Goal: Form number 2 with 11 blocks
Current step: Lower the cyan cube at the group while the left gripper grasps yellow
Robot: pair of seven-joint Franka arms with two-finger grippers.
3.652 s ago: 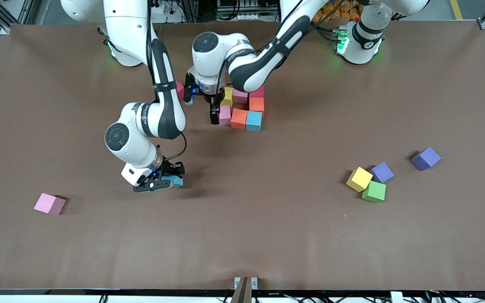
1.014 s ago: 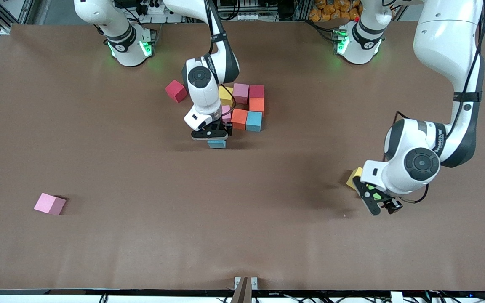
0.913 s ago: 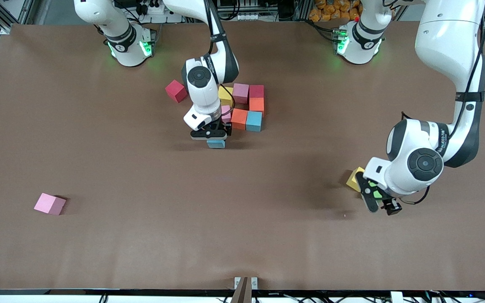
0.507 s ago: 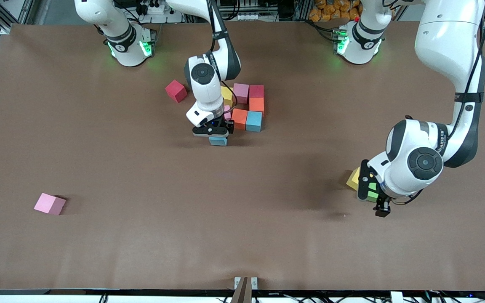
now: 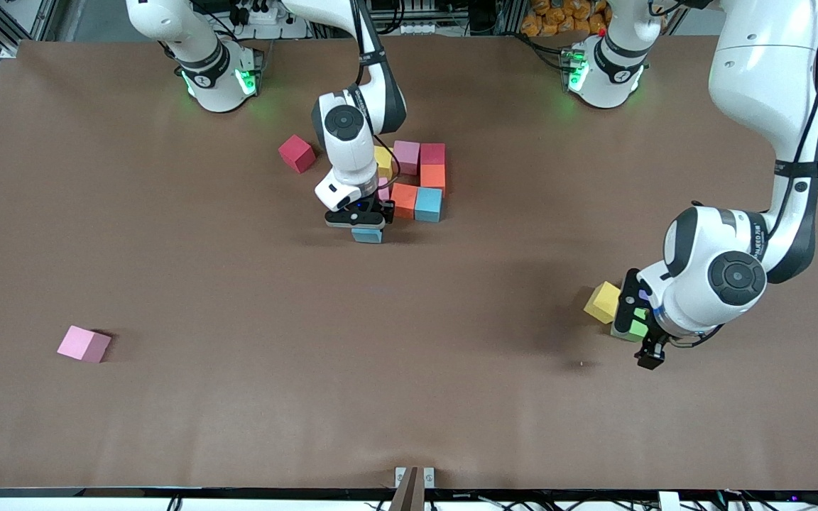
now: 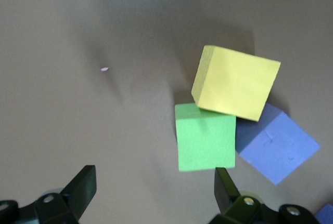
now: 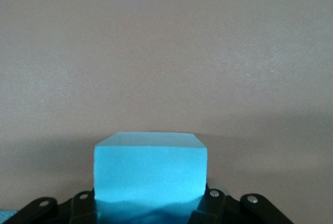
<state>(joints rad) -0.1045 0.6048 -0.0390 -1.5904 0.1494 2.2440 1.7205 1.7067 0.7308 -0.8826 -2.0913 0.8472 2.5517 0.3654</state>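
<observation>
A partly built number 2 sits mid-table: yellow point(image 5: 382, 160), pink point(image 5: 406, 155), dark red point(image 5: 432, 152), orange point(image 5: 433, 176), orange point(image 5: 403, 200) and light blue point(image 5: 428, 204) blocks, plus a pink one point(image 5: 383, 190) half hidden by the right arm. My right gripper point(image 5: 361, 221) point(image 7: 151, 206) is shut on a light blue block point(image 5: 367, 235) point(image 7: 151, 167), low over the table beside that pink block. My left gripper point(image 5: 637, 335) point(image 6: 154, 182) hangs open well above the table near the green block point(image 5: 636, 328) point(image 6: 205, 136), which touches a yellow block point(image 5: 603, 301) point(image 6: 237, 81).
A red block point(image 5: 297, 153) lies beside the figure toward the right arm's end. A lone pink block point(image 5: 84, 343) lies far out at the right arm's end. A purple cube point(image 6: 276, 143) touches the green and yellow blocks, and another purple corner point(image 6: 325, 214) shows by it.
The right gripper has carried the light blue block a little closer to the figure. The left gripper has turned and shifted over the green block.
</observation>
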